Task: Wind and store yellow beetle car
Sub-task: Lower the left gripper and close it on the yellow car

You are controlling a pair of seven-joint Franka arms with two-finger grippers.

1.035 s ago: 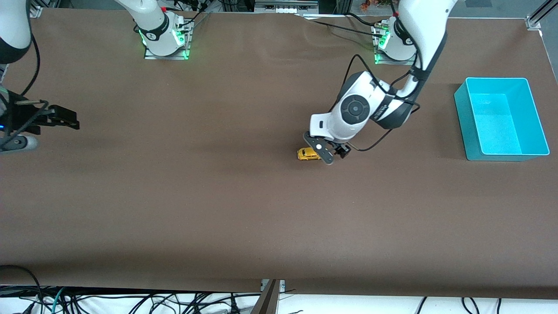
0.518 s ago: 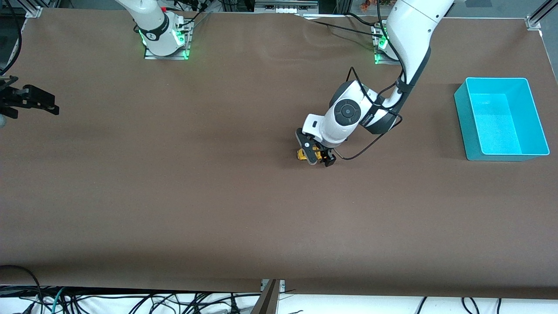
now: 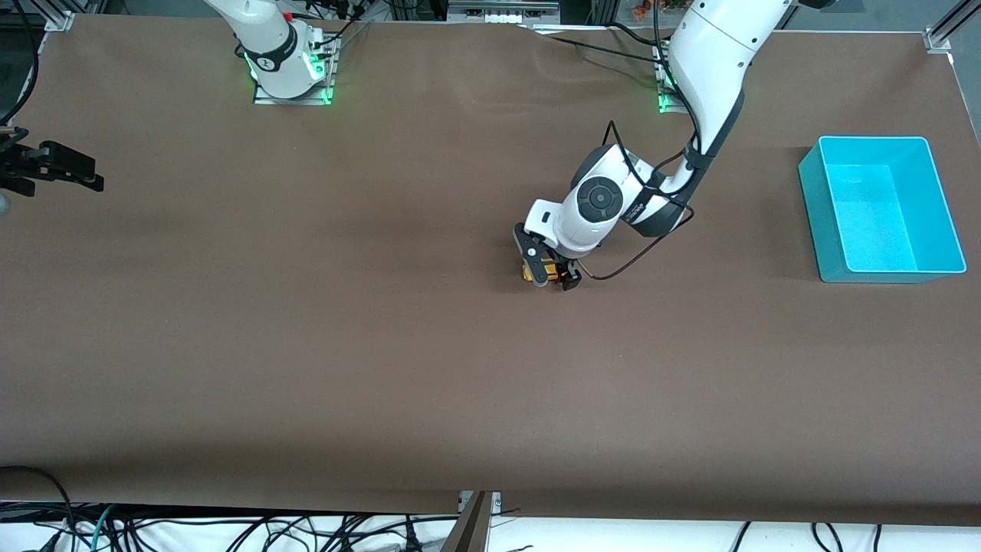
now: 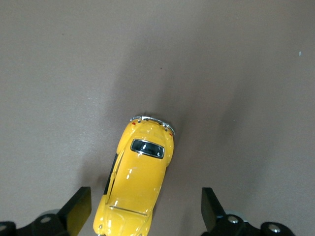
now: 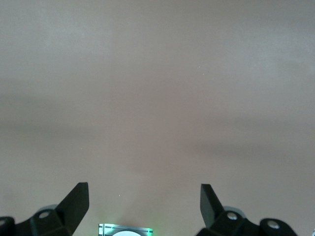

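Barely begun: the yellow beetle car (image 4: pixel 136 183) sits mid-frame on the table, unwound, between the left gripper's (image 3: pixel 547 271) spread jaws, far from the teal bin (image 3: pixel 939 203); right gripper (image 3: pixel 54 167), also spread, waits at frame's left edge.

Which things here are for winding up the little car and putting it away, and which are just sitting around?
For the job:
- yellow beetle car
- left gripper, open, fingers either side of the car
- turquoise bin, probably for storing it

Just there:
- right gripper, open, waiting at the table's edge
- brown table
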